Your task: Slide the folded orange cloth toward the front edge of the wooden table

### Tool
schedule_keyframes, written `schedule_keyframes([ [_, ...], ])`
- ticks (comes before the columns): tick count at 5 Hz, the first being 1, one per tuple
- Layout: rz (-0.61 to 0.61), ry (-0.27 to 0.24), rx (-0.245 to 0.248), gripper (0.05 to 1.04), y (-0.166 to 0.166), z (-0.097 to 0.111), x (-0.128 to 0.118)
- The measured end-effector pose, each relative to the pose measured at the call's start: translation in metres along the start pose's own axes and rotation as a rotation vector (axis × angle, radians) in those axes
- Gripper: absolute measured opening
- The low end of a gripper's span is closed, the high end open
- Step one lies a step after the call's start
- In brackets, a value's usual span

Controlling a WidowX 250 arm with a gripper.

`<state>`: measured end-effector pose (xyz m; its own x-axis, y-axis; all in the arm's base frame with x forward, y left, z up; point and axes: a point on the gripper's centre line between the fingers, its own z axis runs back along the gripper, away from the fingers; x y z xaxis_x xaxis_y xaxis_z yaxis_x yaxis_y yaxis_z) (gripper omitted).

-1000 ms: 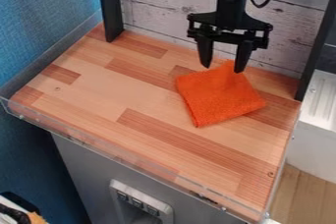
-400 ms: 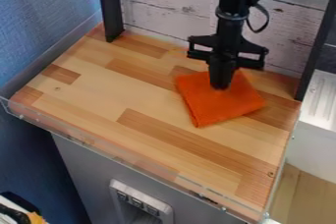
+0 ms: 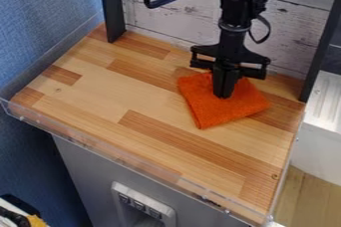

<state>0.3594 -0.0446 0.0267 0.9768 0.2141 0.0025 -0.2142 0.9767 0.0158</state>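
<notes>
The black gripper (image 3: 224,96) points down over the orange cloth (image 3: 230,111), its two fingers shut together and their tips at the cloth's upper middle. Whether any fabric is pinched between them I cannot tell. The cloth lies roughly square on the wooden surface (image 3: 126,86), right of centre towards the back, and the gripper hides part of its rear edge.
A whitewashed plank wall (image 3: 173,9) stands behind the surface, between a black post (image 3: 111,7) at left and another (image 3: 321,47) at right. A low transparent rim (image 3: 120,157) runs along the front edge. White ribbed ware (image 3: 326,101) is at the right.
The gripper has come straight down onto the cloth, and its fingers, spread apart at first, have closed. Since the middle frame it has moved slightly lower. The cloth has barely shifted.
</notes>
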Motion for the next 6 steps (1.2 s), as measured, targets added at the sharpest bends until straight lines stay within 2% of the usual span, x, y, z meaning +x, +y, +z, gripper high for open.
schedule_keyframes([
  [2, 0.002, 0.007, -0.014, 0.059, -0.003, -0.014, -0.002],
  [4, -0.054, 0.002, -0.031, 0.059, 0.004, -0.019, -0.026],
  [6, -0.129, 0.031, -0.026, 0.059, 0.021, -0.017, -0.060],
])
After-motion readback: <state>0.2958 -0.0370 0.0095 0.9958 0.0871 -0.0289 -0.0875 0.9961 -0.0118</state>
